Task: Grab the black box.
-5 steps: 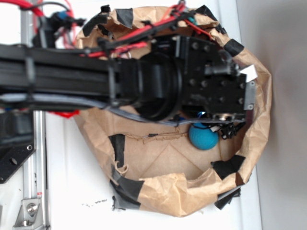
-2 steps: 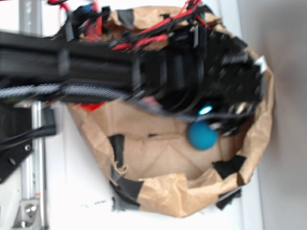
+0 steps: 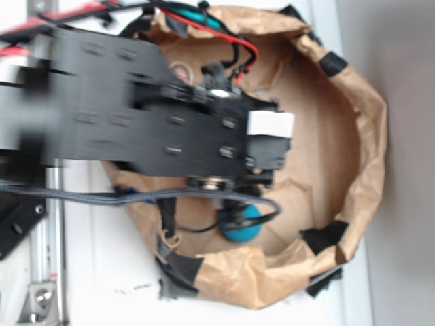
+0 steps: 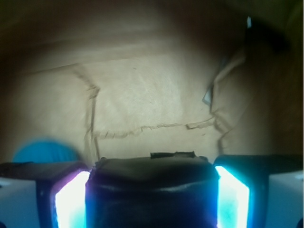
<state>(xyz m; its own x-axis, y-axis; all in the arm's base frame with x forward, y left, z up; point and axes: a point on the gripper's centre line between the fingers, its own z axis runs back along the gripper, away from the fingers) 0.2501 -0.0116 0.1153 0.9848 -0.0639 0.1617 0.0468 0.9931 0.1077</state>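
In the wrist view the black box (image 4: pixel 152 192), glossy and slightly wrinkled, fills the gap between my two glowing fingers (image 4: pixel 71 199). My gripper (image 4: pixel 152 164) is shut on it, above the brown paper floor of the bag. In the exterior view the black arm and wrist block (image 3: pixel 224 142) hang over the bag and hide the fingers and the box. The blue ball (image 3: pixel 243 224) lies under a cable near the bag's front wall. It also shows in the wrist view (image 4: pixel 45 149), just above the left finger, partly hidden behind it.
The crumpled brown paper bag rim (image 3: pixel 367 136) rings the work area, with black tape patches (image 3: pixel 325 238) on it. A metal rail (image 3: pixel 41 285) runs along the left. Red and black cables (image 3: pixel 231 41) hang over the bag's far side.
The arm has swung left and come up towards the camera, baring the bag's right half. The blue ball now lies further left and nearer the front wall.
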